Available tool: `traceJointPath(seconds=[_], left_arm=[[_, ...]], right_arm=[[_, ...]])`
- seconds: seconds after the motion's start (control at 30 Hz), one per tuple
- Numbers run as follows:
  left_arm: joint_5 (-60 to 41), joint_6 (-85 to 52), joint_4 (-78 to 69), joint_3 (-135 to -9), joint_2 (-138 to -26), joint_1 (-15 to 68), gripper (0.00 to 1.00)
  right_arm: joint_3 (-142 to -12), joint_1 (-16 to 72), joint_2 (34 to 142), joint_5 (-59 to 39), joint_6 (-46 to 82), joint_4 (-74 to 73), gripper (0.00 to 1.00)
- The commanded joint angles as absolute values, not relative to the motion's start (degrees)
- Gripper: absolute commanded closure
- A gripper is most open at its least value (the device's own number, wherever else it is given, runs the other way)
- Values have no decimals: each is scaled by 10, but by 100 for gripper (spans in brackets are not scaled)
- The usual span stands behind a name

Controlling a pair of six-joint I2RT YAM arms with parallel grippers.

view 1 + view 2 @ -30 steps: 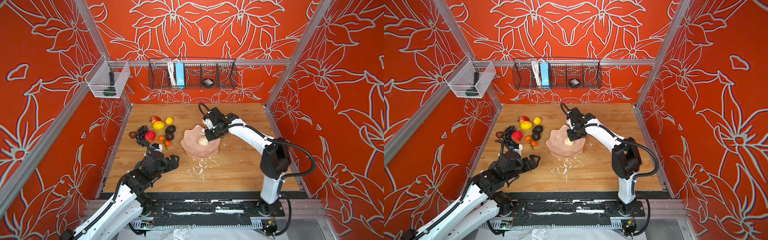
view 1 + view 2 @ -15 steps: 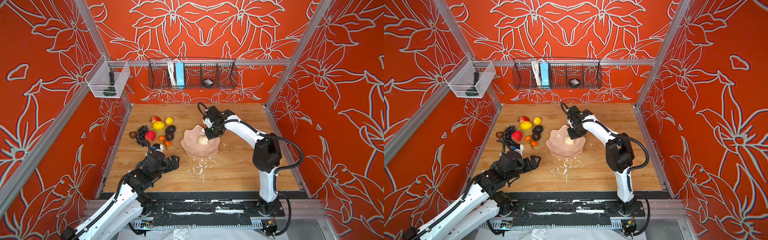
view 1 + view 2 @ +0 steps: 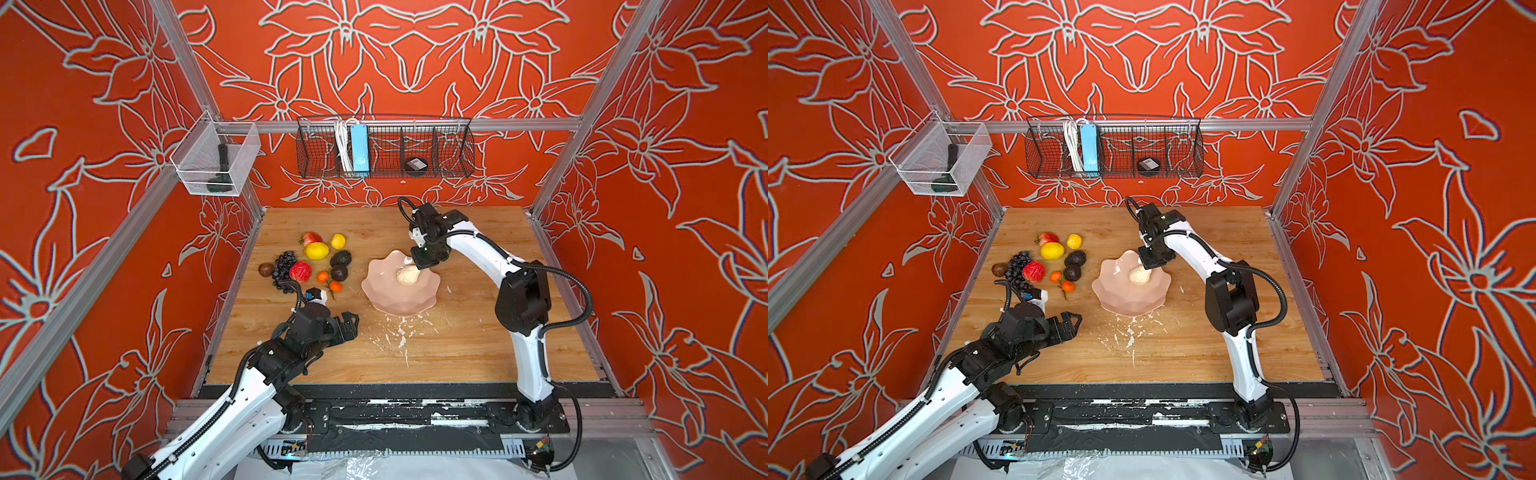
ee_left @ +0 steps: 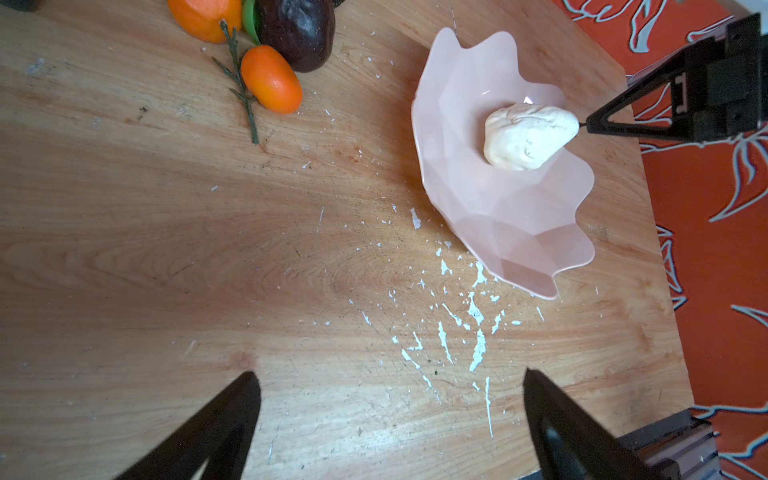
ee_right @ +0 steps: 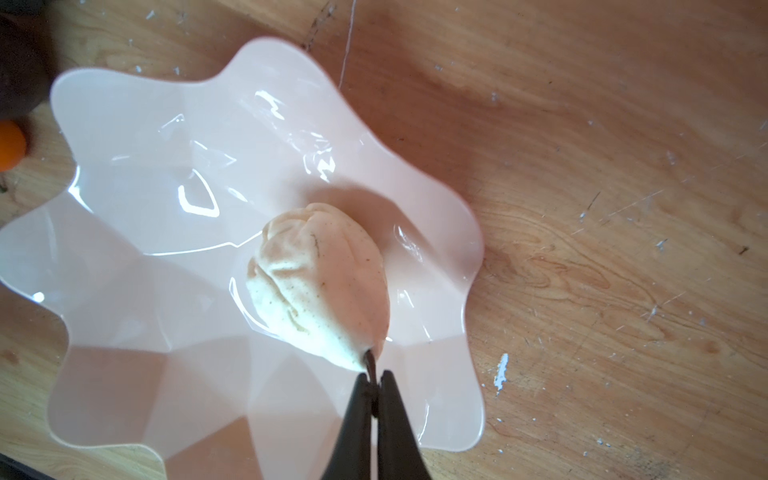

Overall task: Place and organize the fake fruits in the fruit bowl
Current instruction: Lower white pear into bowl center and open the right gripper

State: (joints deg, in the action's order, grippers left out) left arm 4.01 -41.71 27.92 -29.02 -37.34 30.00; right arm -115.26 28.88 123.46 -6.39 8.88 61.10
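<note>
My right pincer reaches in over the far right rim of the fruit bowl. Its jaws are pinched tight on the thin dark stem of a pale pear-shaped fruit. That fruit lies on its side on the bowl's floor, off centre toward the pincer.

The bowl is shallow, pale pink and wavy-edged, and sits near the middle of the wooden worktop.

My left pincer hangs over bare wood at the front left. Its jaws are spread wide and hold nothing, and it is well apart from the bowl.

The remaining fruits lie clustered on the worktop left of the bowl:
- a black grape bunch with a brown piece beside it
- a red strawberry
- a lemon
- a smaller yellow fruit
- a red fruit farthest back
- two dark avocados
- two small oranges on a green sprig, nearest the left pincer

White flecks are scattered on the wood just in front of the bowl.
</note>
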Motion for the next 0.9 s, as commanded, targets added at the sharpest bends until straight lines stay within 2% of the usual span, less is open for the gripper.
traceJointPath(seconds=[0.0, 0.4, 0.87], left_arm=[[53, -412, 275, -288, -375, 297, 2], [56, -413, 274, -280, -371, 296, 2], [55, -417, 275, -277, -371, 296, 2]], right_arm=[[-1184, 286, 1260, -63, 75, 635, 100], [-1248, 287, 1301, -86, 58, 658, 100], [-1143, 287, 1188, -75, 65, 642, 100]])
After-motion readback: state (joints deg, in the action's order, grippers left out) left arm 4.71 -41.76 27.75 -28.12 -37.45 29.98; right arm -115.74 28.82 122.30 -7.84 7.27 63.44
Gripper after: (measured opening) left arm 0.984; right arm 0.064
